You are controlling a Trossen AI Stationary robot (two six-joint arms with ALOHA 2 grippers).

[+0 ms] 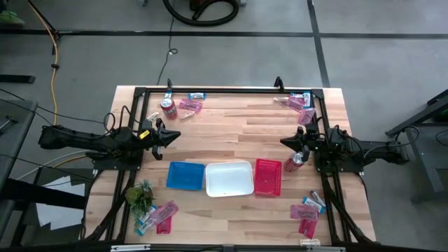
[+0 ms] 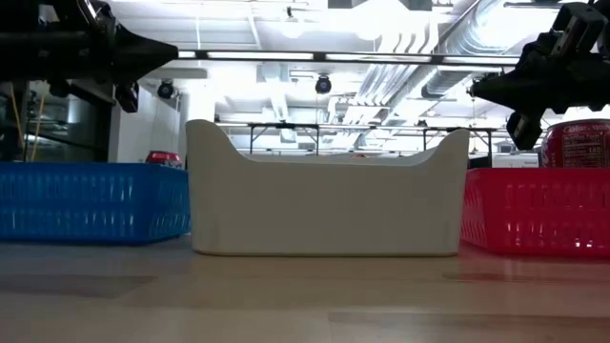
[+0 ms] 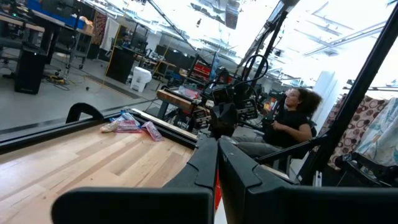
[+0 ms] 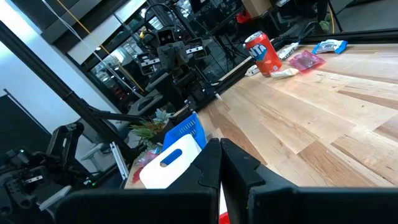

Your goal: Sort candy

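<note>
From my seat I see the candy lying in four loose heaps at the table's corners: one heap (image 1: 190,103) at the far left beside a red soda can (image 1: 168,108), one heap (image 1: 301,102) at the far right, one heap (image 1: 158,215) at the near left next to a small green plant (image 1: 140,196), and one heap (image 1: 308,213) at the near right. None of it sits in the trays, as far as I can make out. The three trays stand in a row at the near middle, each just beside the next: a blue basket (image 1: 185,176), a white tray (image 1: 229,178) and a red basket (image 1: 268,177). A second soda can (image 1: 294,162) stands just beside the red basket's right end. My left gripper (image 1: 173,135) hangs above the bare wood on the left side, pointing inward, its fingers (image 3: 211,163) pressed together with nothing between them. My right gripper (image 1: 285,142) hangs on the right side facing it, above the board near the second can, fingers (image 4: 214,163) likewise shut and empty. Neither one touches any candy. Beyond the table, in the left wrist view, a person (image 3: 287,121) sits in the room.
</note>
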